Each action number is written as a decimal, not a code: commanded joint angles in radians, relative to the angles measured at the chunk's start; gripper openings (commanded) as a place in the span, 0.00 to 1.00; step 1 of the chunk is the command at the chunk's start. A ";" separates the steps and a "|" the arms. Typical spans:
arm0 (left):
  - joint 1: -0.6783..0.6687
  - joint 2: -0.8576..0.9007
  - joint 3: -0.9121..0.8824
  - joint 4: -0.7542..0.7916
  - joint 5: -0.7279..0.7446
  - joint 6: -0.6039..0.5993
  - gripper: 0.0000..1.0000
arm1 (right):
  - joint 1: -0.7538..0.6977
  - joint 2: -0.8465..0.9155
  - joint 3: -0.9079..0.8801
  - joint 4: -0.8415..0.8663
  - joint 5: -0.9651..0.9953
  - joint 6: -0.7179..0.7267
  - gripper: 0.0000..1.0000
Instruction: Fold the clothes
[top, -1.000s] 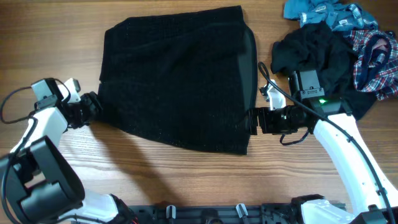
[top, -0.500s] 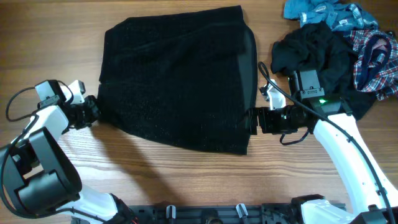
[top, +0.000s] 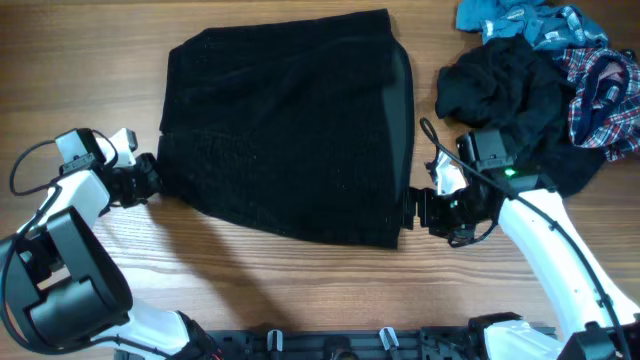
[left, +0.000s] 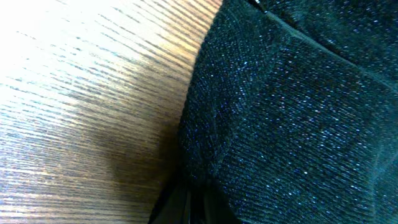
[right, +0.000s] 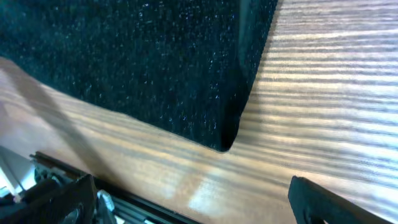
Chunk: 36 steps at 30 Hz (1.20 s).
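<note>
From overhead, the large black garment (top: 290, 130) is lying spread flat across the middle of the table (top: 300, 290), its lower edge running aslant towards 5 o'clock. The left gripper (top: 152, 178) is sitting at the cloth's 9 o'clock edge, and bare wood is lying open beyond it and along the whole near side. The right gripper (top: 408, 208) is hovering just beside the lower right corner, at 4 o'clock. Behind that arm, at 2 o'clock, a smaller black garment (top: 500, 85), a teal-blue garment (top: 520, 22) and a plaid garment (top: 600, 90) are lying heaped together, crowding the right side. In the left wrist view, the left gripper (left: 186, 202) is pinching a puckered fold of the large black garment (left: 292, 112), jaws closed on it, with the table (left: 81, 87) lying clear towards 10 o'clock. In the right wrist view, the right gripper (right: 186, 193) is standing wide apart and holding nothing; the corner of the large black garment (right: 137, 56) is lying ahead at 12 o'clock, with bare table (right: 323, 99) at 2 o'clock.
</note>
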 joint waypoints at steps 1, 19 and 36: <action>0.002 -0.026 -0.009 -0.012 0.026 -0.003 0.04 | -0.002 -0.009 -0.071 0.075 -0.042 0.012 1.00; 0.002 -0.026 -0.009 -0.019 0.023 -0.002 0.04 | -0.002 -0.009 -0.289 0.470 -0.113 -0.053 0.72; 0.002 -0.026 -0.009 -0.026 0.023 -0.002 0.04 | -0.002 -0.009 -0.357 0.549 -0.175 -0.049 0.59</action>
